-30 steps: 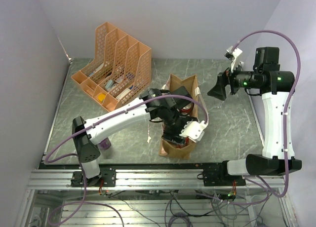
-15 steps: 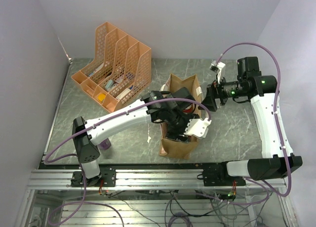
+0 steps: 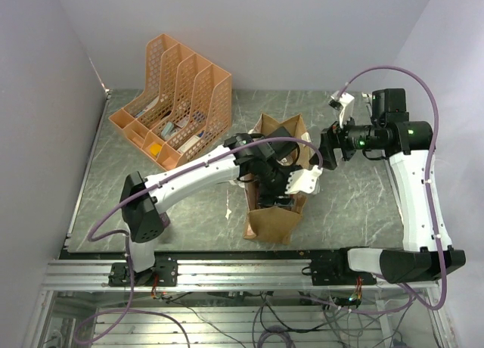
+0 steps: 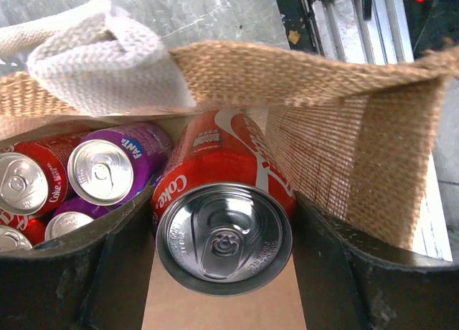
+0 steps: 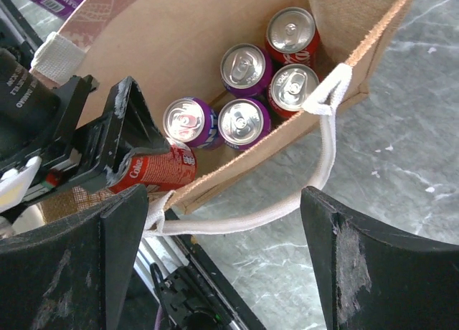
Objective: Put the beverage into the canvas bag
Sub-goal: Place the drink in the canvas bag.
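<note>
Left wrist view, says Ana: the left gripper [image 4: 222,201] is clamped on a red Coke can [image 4: 224,233], with a jaw pressed on each flank. The can is already inside the mouth of the canvas bag [image 4: 344,165], lid toward the lens.

Ben: So what worries you?

Ana: At nine o'clock of it stand a Fanta can [image 4: 100,171] and other cans, close by. I judge that letting go from here could drop it onto their tops, so that it rolls or tips one over.

Ben: And the cloth?

Ana: The woven wall lies just beside the jaw at three o'clock, and the white handle [image 4: 107,57] hangs at eleven. A spreading jaw could catch either one, and pulling out would then drag the soft bag along.

Ben: The other arm?

Ana: In the right wrist view the right gripper [image 5: 222,201] hangs over the bag's rim with its fingers wide apart, holding nothing. A strap loop [image 5: 326,129] lies between them toward two o'clock. A careless close or lift might hook it and tilt the bag.
</note>
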Controlling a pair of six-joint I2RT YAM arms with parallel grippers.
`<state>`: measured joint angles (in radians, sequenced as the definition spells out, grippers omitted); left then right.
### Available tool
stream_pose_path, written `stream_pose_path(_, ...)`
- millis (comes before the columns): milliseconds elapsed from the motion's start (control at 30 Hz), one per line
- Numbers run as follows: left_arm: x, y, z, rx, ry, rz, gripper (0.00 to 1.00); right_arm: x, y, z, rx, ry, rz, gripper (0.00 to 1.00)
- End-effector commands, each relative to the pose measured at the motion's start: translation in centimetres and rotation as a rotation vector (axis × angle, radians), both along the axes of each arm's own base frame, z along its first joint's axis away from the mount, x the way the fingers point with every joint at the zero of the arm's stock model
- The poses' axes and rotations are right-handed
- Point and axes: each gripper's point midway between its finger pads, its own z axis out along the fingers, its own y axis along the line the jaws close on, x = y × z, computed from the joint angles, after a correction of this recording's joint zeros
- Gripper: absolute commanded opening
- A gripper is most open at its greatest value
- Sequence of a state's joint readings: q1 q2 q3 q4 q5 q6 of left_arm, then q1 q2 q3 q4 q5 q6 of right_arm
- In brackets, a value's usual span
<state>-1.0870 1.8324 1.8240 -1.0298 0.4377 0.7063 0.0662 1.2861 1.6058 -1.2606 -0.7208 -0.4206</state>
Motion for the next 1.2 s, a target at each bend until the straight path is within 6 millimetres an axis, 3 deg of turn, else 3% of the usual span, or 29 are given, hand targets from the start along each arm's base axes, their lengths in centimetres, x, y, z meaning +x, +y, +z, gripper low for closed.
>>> stream_pose_path(0,0.0,-2.2,1.9,-0.105,0.034,0.0,0.07,0.2,-0.9,0.6,-0.013,-0.04,-0.041,0.87)
stream_pose_path(133,-0.2,-2.1,0.8,-0.075,0.09,0.009,0.07,0.4,-1.6,0.8,-0.03,-0.059,-0.064,0.87)
stream_pose_path(467,-1.3,-2.1,0.6,-0.071,0.157,-0.046,0.07,0.1,-2.5,0.5,-0.028,-0.057,-0.1,0.87)
stream_pose_path(667,-1.2,-1.6,-1.3,-0.007,0.156,-0.073,0.07,0.1,-2.7,0.6,-0.023,-0.058,-0.112,0.88)
stream_pose_path(867,-2.2,-1.0,-2.1,0.015,0.186,-0.164,0.07,0.0,-2.9,0.5,-0.023,-0.055,-0.119,0.88)
stream_pose_path(1167,-1.9,-0.6,-4.1,0.06,0.167,-0.199,0.07,-0.2,-3.2,0.3,-0.018,-0.049,-0.134,0.88)
